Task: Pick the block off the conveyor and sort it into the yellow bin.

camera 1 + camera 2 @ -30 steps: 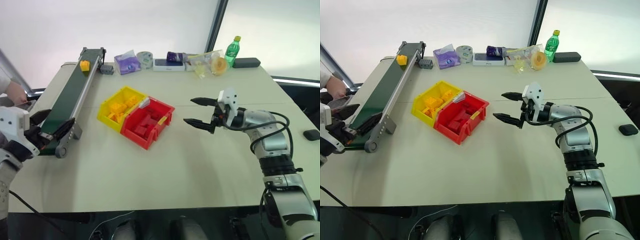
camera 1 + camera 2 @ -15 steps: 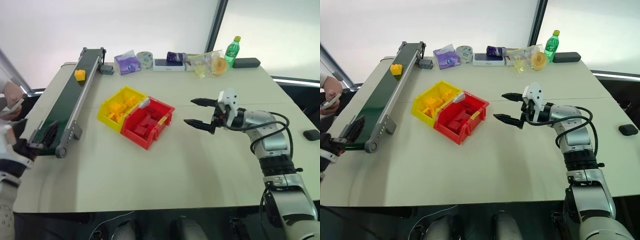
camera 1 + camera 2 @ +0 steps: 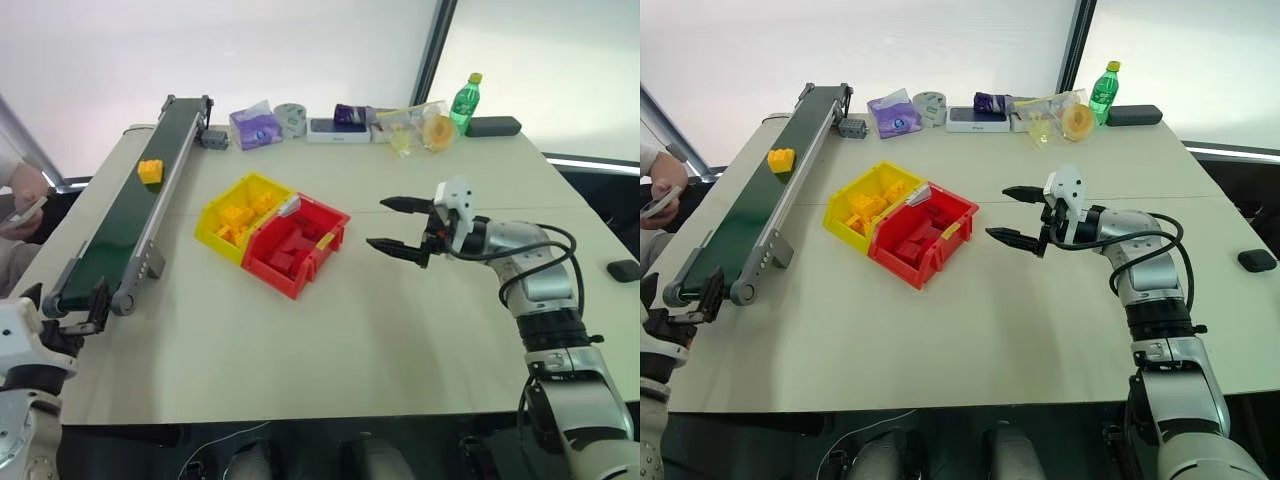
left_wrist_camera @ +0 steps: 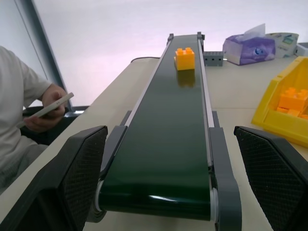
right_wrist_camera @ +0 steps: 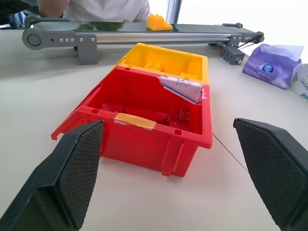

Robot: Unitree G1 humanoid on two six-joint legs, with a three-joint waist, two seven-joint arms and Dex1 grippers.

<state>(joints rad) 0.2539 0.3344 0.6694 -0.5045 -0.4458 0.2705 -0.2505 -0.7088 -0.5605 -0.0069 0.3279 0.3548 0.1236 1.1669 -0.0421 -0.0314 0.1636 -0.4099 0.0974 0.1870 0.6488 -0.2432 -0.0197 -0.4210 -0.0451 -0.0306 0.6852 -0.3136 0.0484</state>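
The yellow block (image 3: 150, 171) rides on the dark green conveyor (image 3: 118, 222), about a third of the way down from its far end. My left gripper (image 3: 65, 305) hangs open just off the belt's near roller with nothing between its fingers. In the left wrist view the block (image 4: 185, 57) lies far up the belt, straight ahead between those fingers. The yellow bin (image 3: 208, 226), holding several yellow bricks, stands right of the conveyor, joined to a red one. My right gripper (image 3: 378, 222) is open and empty, hovering right of the bins and pointing at them.
The red bin (image 3: 296, 277) holds red bricks and a paper scrap. A person's hand holding a phone (image 3: 22, 203) is at the left table edge. A tissue pack (image 3: 254, 128), a tape roll, bags and a green bottle (image 3: 463, 101) line the far edge. A black mouse (image 3: 623, 269) lies far right.
The block has travelled down the belt toward me. My left gripper has drawn back off the conveyor's near end and dropped lower, staying open. The right arm has not moved.
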